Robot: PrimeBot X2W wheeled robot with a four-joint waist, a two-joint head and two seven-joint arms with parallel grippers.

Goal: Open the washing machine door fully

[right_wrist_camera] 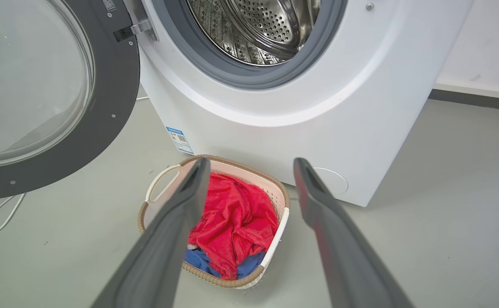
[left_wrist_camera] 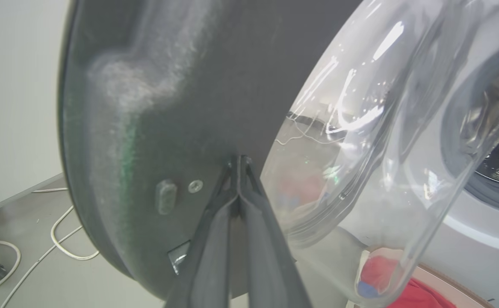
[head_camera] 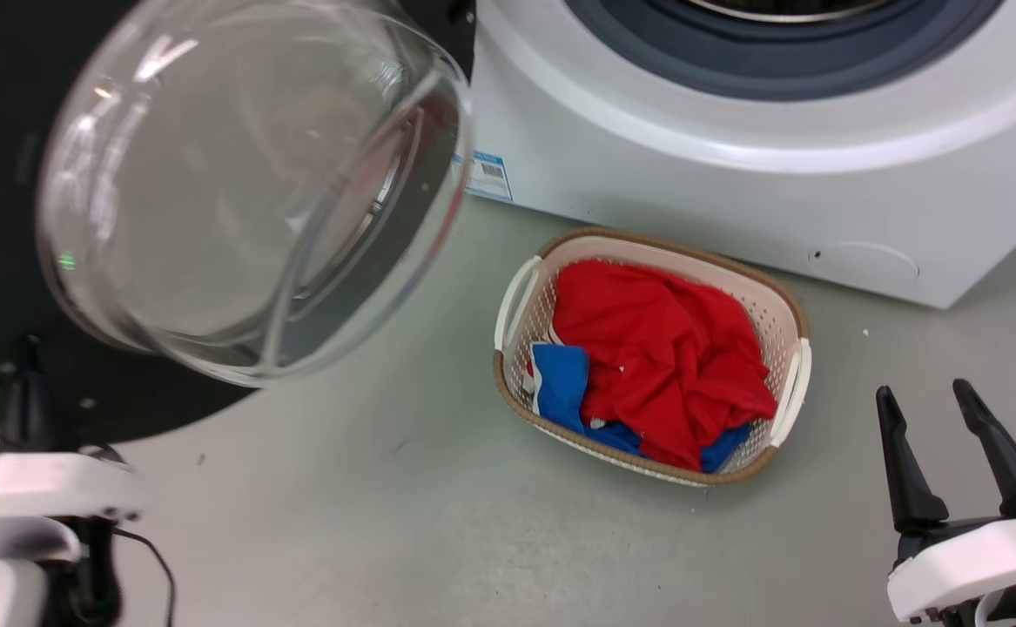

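Left gripper (left_wrist_camera: 238, 171), fingers pressed together and holding nothing, sets its tips against the door's (left_wrist_camera: 168, 107) dark inner face. Right gripper (right_wrist_camera: 251, 161) hangs wide open, empty, above the basket (right_wrist_camera: 278, 235).

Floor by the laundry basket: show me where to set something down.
Bare floor: in front of the basket, and right of it up to the right gripper. Crowded: the strip between basket and washing machine, and left, under the washing machine door.
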